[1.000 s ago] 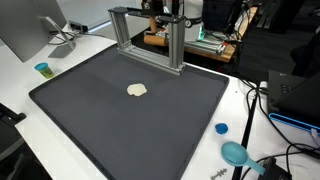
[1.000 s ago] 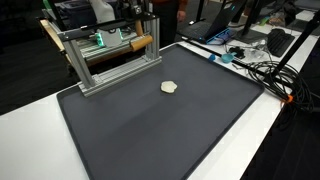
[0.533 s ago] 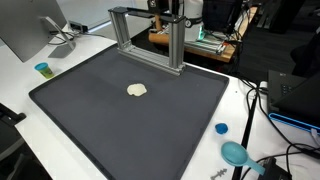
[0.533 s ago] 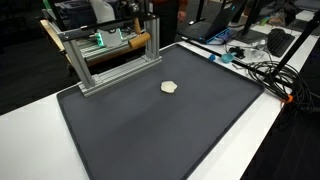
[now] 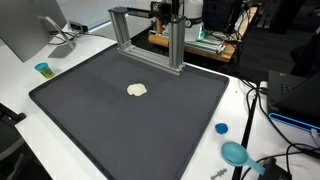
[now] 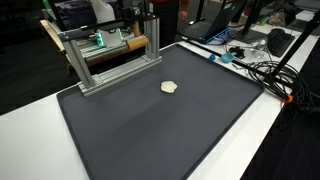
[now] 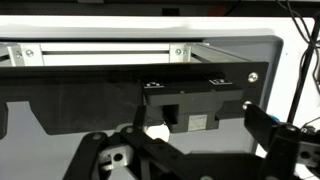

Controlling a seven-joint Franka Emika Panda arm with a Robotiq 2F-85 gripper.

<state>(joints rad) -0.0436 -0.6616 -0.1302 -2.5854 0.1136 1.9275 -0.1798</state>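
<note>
1. My claw [image 5: 166, 10] hung high at the far side of the white desk [image 5: 15, 92], up behind the rectangular aluminium frame [image 5: 177, 45]. It touched nothing.
2. In the wrist view its black fingers [image 7: 275, 135] stood spread wide, one low at either side, with a black block between them. I judged the claw to be parted and empty.
3. The thing nearest my reach was that black block on the frame. A small, roundish cream-coloured lump [image 5: 137, 90] lay flat on the large dark-grey mat [image 5: 110, 125] that covered most of the desk.
4. In both exterior views the lump [image 6: 170, 87] lay alone, toward the frame's half of the mat yet well apart from the frame's feet.
5. From the wrist camera the lump [image 7: 155, 131] showed as a pale spot just beside my own black housing. The frame's silver bar [image 7: 100, 50] ran across the top of that view.
6. I took that open spot to be deliberate — nothing crowded the lump, so it could be approached straight down from above.
7. My own height made sense in the same way — from up there the camera looked over both frame and mat.
8. Off the mat sat a small blue cap [image 5: 221, 128] and a teal cup [image 5: 42, 69], and a tangle of dark cables [image 6: 262, 72] lay at the desk's edge, all well clear of the lump.
</note>
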